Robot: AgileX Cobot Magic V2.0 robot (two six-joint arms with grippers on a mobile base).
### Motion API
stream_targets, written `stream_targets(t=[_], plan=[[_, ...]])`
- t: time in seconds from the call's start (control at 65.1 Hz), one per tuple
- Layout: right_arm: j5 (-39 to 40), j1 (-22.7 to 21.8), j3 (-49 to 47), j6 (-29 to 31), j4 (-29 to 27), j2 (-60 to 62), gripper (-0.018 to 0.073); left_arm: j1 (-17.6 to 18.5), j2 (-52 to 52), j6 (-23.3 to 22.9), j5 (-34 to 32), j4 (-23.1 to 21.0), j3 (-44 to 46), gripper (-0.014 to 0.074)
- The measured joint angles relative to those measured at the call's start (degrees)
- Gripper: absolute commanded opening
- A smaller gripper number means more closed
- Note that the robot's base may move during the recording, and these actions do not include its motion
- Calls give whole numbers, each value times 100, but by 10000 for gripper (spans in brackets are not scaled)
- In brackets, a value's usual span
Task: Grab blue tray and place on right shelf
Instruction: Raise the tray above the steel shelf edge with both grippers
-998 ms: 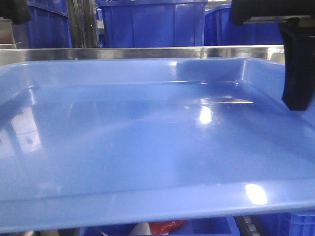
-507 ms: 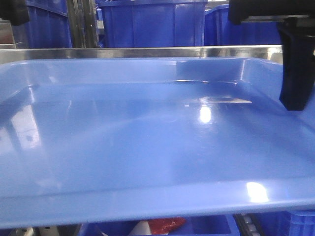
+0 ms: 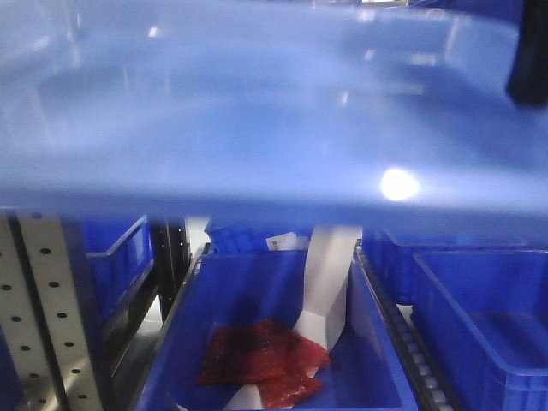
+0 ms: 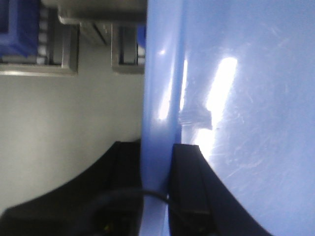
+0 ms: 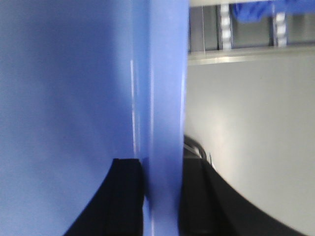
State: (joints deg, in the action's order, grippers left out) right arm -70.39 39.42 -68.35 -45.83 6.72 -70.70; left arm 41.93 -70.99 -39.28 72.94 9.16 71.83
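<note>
The blue tray (image 3: 257,111) fills the upper half of the front view, blurred, and I see into it from above its near rim. My left gripper (image 4: 157,147) is shut on the tray's left rim (image 4: 160,88), one black finger (image 4: 189,172) inside the tray and the other outside it. My right gripper (image 5: 162,164) is shut on the tray's opposite rim (image 5: 165,73) in the same way. One of its dark fingers (image 3: 529,60) shows at the top right of the front view. The right shelf is hidden behind the raised tray.
Below the tray stands a deep dark-blue bin (image 3: 274,342) holding a red bag (image 3: 261,355) and a white piece (image 3: 327,282). More dark-blue bins (image 3: 479,317) stand to the right. A grey perforated rack upright (image 3: 38,300) rises at the left. A pale floor (image 4: 64,123) lies under both wrists.
The tray has risen in the front view and now blurs across the top. The steel beam behind it has gone from sight and the bins beneath have appeared. Both grippers stay shut.
</note>
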Motion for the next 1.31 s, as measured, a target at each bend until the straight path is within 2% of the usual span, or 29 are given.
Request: stream_targets(t=[0.154,0.292,0.538,0.753,1.06,1.152,1.306], plan=[[-109,-238,-789,209,197,-272,253,-274,-379,348,0,70,519,-13],[-119,-581,-1550,557,276,-714,253,-545,-787,426,-191,85,950,-13],[63,-1221,-2962,1184,486,-1848,253,-1024,-1446,550,-1489,205,1413,-13],[327,-1524,-3933,1457,455,-2813,253,-1437,-1746,623,-2815,400,1413,-13],[831,-1550,-4219,1489,271,-3294,253,-1874,-2044,666,-3435,423,1418,0],[968,-1599,-4219,1489,271,-3294,253,-1900,-2105,666,-3532,423,1494,47],[916,-1679,-4219,1500,199,-3368,253,-1900,-2253,592,-3661,403,1689,188]])
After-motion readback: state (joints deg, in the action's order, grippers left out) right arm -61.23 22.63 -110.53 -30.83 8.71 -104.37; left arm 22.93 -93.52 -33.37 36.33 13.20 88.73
